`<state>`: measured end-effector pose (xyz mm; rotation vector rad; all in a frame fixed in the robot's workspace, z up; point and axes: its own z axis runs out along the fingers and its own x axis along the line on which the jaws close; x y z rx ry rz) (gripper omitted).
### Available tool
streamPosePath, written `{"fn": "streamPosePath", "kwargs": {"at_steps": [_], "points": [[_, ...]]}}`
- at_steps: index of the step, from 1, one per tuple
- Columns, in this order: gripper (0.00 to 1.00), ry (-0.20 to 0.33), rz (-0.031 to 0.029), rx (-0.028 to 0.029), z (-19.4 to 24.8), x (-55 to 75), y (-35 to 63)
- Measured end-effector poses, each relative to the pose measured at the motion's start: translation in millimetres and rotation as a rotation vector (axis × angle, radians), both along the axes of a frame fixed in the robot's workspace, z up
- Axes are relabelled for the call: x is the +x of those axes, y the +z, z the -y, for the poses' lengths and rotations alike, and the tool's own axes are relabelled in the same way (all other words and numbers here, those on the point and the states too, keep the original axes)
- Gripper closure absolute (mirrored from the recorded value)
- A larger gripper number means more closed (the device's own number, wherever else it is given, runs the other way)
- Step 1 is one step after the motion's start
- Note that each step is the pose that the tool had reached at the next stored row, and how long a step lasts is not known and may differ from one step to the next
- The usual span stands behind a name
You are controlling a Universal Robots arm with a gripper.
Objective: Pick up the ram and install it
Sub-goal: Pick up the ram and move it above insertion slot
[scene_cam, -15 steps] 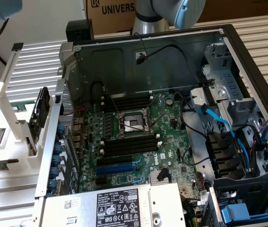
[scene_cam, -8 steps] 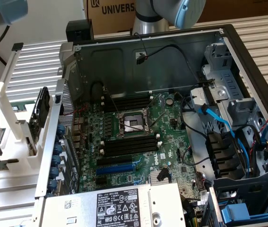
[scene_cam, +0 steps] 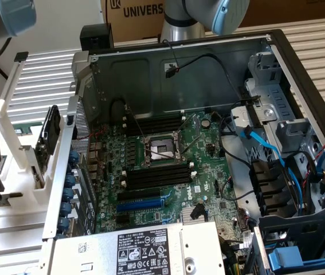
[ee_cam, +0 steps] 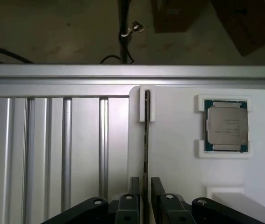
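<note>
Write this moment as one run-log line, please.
stage: pre-grasp | gripper: open, straddling ram | ram: on edge in white holder

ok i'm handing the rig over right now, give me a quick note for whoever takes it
gripper: open, fingers either side of the ram, not closed on it.
ram: standing on edge in its slot in the white holder, off to the exterior view's left of the computer; a processor chip sits in the same holder.
computer: case lies open, black memory slots on the motherboard look bare.
done: gripper lined up on the ram.
left: the grasp, the lift and the install.
</note>
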<state>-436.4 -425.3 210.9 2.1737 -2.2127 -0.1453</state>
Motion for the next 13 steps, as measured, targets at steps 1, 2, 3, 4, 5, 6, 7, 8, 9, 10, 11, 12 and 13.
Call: {"fn": "streamPosePath", "kwargs": {"at_steps": [1,2,3,4,5,6,7,8,9,10,11,12,13], "points": [[0.76,0.005,0.0001,0.0000,0.0,0.0,-0.9],[0.76,0.010,-0.0001,0.0000,0.0,0.0,-1.6],[0.76,0.015,0.0000,0.0000,-0.1,0.1,-2.4],[0.76,0.020,-0.0001,0.0000,-0.2,0.1,-2.8],[0.76,0.025,-0.0001,0.0000,-0.5,0.2,-3.3],[0.76,0.029,-0.0001,0.0000,-1.1,0.2,-3.8],[0.76,0.034,-0.0001,0.0000,-1.4,0.3,-4.5],[0.76,0.038,0.0002,0.0002,-1.8,0.4,-5.3],[0.76,0.042,0.0001,0.0001,-2.4,0.4,-5.9],[0.76,0.046,0.0000,0.0001,-2.7,0.4,-6.5],[0.76,0.048,0.0000,0.0000,-2.7,0.4,-6.9],[0.76,0.050,-0.0004,0.0000,-2.7,0.4,-7.2],[0.76,0.050,-0.0023,0.0001,-2.8,0.4,-7.4]]}}
